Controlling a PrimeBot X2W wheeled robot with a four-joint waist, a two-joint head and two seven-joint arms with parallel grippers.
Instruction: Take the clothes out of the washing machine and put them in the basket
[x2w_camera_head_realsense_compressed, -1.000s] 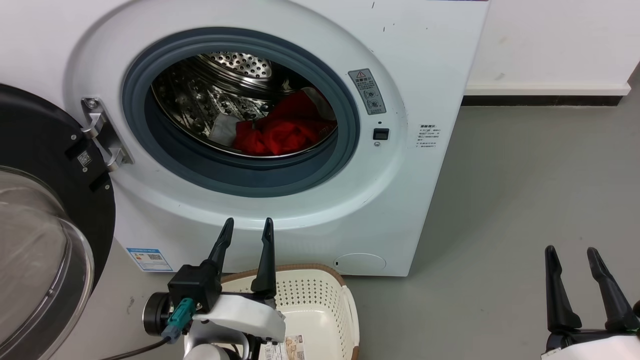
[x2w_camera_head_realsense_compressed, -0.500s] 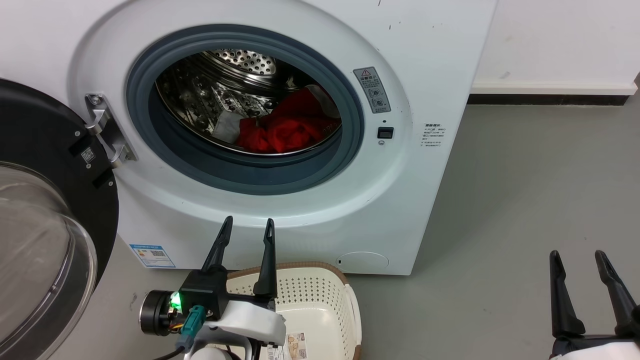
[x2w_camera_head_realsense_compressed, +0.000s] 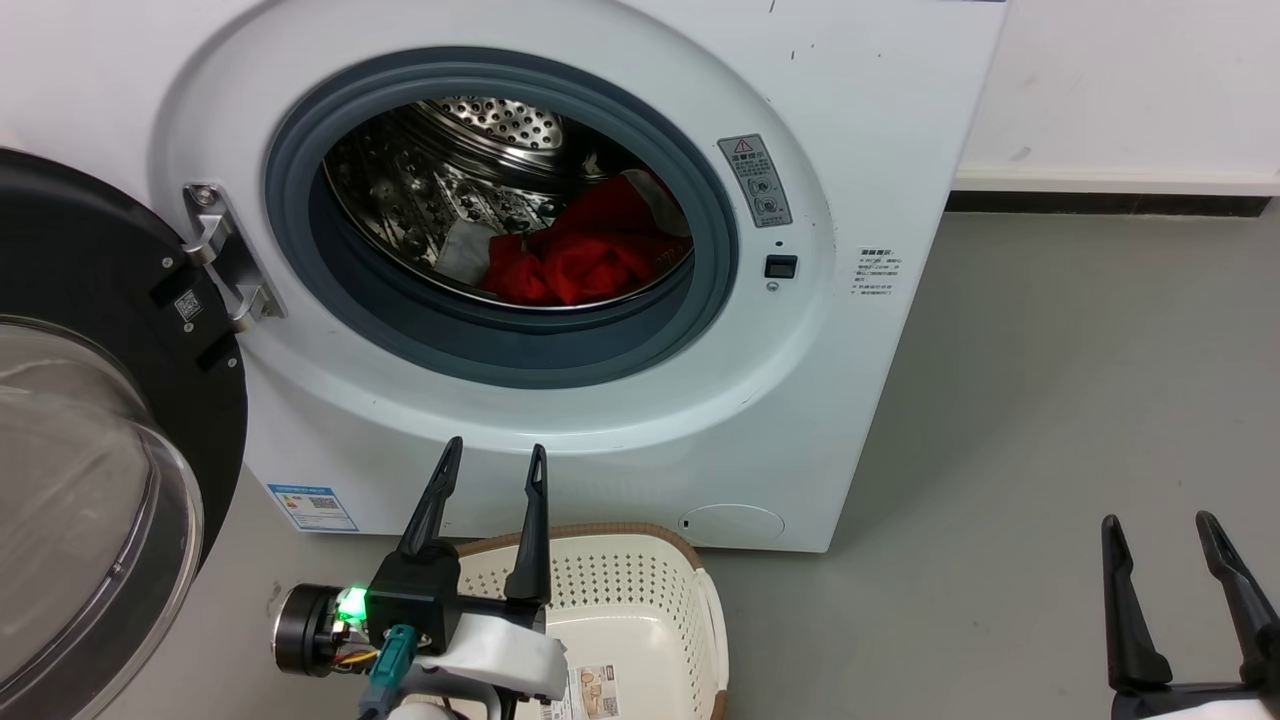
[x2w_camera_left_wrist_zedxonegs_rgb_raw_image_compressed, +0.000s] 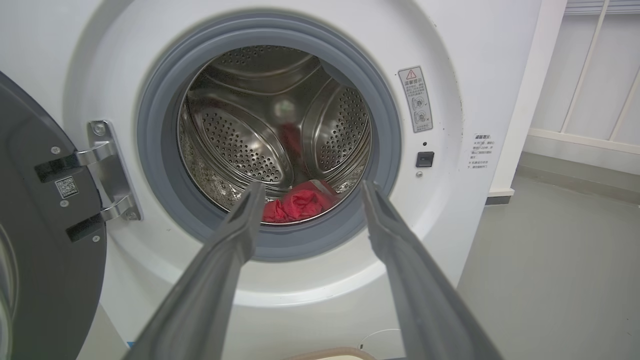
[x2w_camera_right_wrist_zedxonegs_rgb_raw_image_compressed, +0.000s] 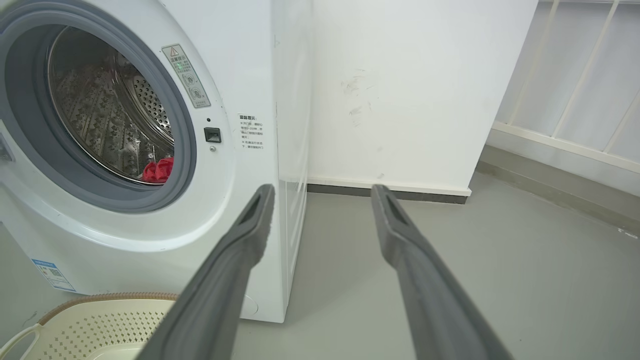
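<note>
Shifted slightly across the head view since a second ago: camera motion, not the machine (x2w_camera_head_realsense_compressed: 850, 400). Still hovering over the basket (x2w_camera_head_realsense_compressed: 640, 590), left gripper (x2w_camera_head_realsense_compressed: 497, 447) wide open, empty, aimed at the porthole (x2w_camera_head_realsense_compressed: 500, 345); right gripper (x2w_camera_head_realsense_compressed: 1156, 518) low, aside, open, empty. Reach not yet begun. Clothes (x2w_camera_head_realsense_compressed: 580, 265) in the drum (x2w_camera_head_realsense_compressed: 420, 190): red and white from the head, mostly red between the fingers (x2w_camera_left_wrist_zedxonegs_rgb_raw_image_compressed: 235, 235) from the left wrist.

Clothes (x2w_camera_head_realsense_compressed: 580, 265) red, white; washing machine (x2w_camera_head_realsense_compressed: 880, 130) white, grey rim; basket (x2w_camera_head_realsense_compressed: 625, 590) cream, perforated, brown rim.

clothes (x2w_camera_head_realsense_compressed: 585, 262): red heap inside open washing machine (x2w_camera_head_realsense_compressed: 600, 440) | basket (x2w_camera_head_realsense_compressed: 640, 590): upright, in front
</note>
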